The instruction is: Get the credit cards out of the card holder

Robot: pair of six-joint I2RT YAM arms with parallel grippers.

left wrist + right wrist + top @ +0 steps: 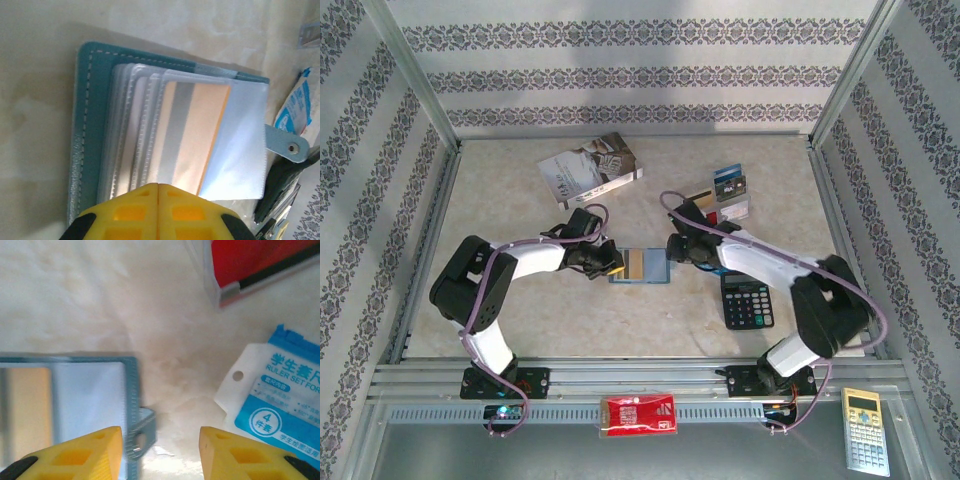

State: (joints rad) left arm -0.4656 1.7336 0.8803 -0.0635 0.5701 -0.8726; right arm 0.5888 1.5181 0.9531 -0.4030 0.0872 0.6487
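Two arms bend inward over the table [520, 330], and the card holder [640, 266] lies open between them near its middle. The left hand [612, 262] sits at the holder's left edge, and the right hand [675, 250] is just beside its right edge. A grey-white book [590, 168] lies behind, and a black calculator [747, 300] lies nearer on the right.

From the left wrist, the left hand [158, 187] has its yellow fingers pressed together over the near edge of the clear sleeves of the card holder [92, 125]. Whether they pinch a sleeve I cannot tell. The top sleeve holds an orange card [200, 135] with a silver stripe.

From the right wrist, the right hand [160, 435] has its fingers apart with nothing between them. It is above bare table beside the blue edge of the card holder [131, 390] and its snap tab [142, 435]. A blue-and-white ruler packet [280, 400] lies to the right.
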